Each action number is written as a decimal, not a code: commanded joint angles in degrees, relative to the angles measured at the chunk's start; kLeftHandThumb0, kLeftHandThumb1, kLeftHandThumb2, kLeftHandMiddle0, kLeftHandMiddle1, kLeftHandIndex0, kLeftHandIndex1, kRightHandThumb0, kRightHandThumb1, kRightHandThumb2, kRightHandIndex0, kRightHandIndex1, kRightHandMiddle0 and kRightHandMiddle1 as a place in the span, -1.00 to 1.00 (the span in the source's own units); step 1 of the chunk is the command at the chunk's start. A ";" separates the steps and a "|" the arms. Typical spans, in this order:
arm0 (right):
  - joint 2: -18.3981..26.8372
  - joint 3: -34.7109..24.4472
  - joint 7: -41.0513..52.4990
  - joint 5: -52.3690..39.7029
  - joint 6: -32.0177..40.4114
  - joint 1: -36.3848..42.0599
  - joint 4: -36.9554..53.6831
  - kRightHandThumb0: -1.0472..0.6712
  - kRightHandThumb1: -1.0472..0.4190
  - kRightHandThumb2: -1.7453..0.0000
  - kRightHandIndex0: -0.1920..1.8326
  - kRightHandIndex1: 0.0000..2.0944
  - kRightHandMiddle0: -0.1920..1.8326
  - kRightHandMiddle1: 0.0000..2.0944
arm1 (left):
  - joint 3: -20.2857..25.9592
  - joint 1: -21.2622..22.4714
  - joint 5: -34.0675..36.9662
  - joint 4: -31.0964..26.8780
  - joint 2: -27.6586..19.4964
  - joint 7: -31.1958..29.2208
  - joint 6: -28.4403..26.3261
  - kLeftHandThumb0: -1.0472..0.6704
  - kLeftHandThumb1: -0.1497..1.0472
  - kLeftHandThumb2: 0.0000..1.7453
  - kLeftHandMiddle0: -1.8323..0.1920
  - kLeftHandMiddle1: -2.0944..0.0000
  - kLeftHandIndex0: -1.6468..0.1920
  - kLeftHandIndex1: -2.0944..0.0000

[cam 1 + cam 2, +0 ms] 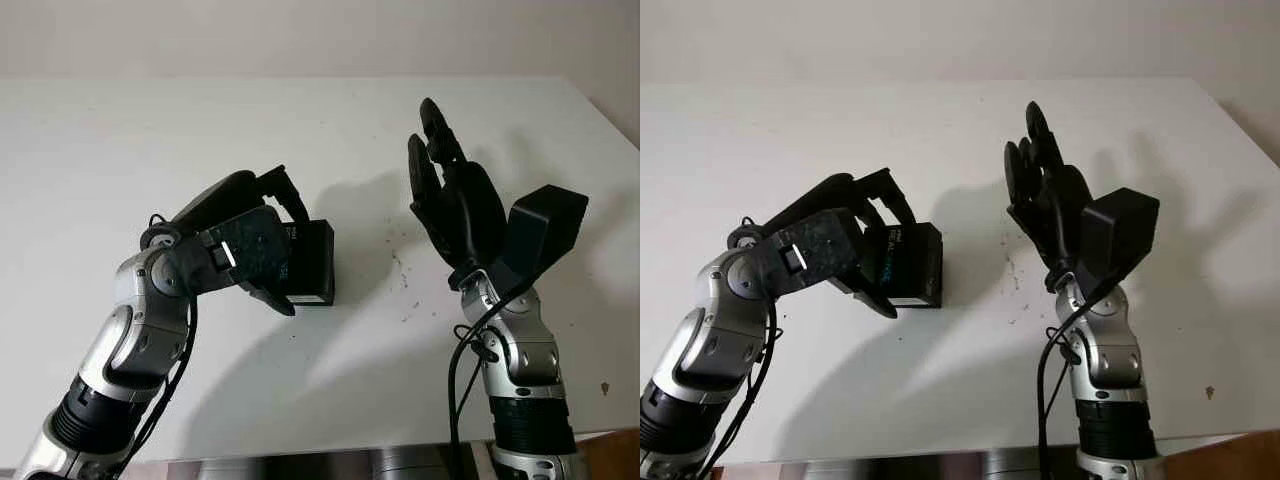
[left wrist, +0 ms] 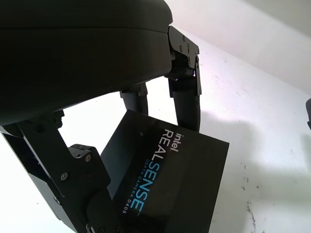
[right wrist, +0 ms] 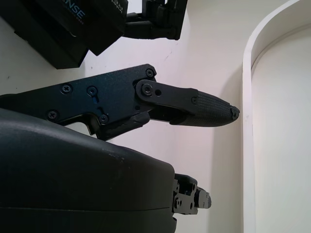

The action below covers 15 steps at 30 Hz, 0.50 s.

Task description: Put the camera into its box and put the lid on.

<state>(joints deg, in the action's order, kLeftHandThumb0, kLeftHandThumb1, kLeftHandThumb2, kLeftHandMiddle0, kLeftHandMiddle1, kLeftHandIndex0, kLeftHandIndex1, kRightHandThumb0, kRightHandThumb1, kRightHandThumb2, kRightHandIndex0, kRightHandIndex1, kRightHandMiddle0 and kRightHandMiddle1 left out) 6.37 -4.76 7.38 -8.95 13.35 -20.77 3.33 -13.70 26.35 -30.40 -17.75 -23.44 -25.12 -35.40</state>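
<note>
A: Table first. White, wide, a few small dark specks right of centre.

B: Noted. Next, the arms. Left arm enters at the bottom left, silver and black, elbow bent, reaching toward the middle of the table.

A: Right arm comes up at the bottom right, forearm nearly upright. The right hand is raised above the table, palm toward the middle, holding nothing, open. It stands well apart from the box.

B: The box then. Black, a little left of centre. White and blue lettering on the top face reads "Intel RealSense Depth Camera D405".

A: Lid looks to be on; the box reads as one closed block.

B: Left hand?

A: Clamped on the box. Fingers reach over the far edge, the thumb part presses at the near side, so the box sits between them.

B: Is the box lifted off the table?

A: Cannot tell.
</note>
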 commanded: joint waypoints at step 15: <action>-0.53 0.55 -0.79 0.31 -0.96 0.42 0.24 -0.55 -1.00 0.36 -0.91 -0.95 -0.87 -0.93 | -0.70 0.33 -0.01 2.88 1.84 1.77 -1.27 0.04 0.78 -0.94 0.64 -0.66 0.53 -0.59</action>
<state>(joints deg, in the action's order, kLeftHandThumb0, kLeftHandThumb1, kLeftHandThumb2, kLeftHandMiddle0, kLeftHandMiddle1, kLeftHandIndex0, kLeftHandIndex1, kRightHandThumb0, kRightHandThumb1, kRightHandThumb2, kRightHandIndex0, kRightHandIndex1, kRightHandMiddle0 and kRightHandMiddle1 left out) 5.88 -4.19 6.59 -8.76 12.78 -20.67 3.25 -14.34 26.38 -30.73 -15.85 -22.02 -23.55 -36.63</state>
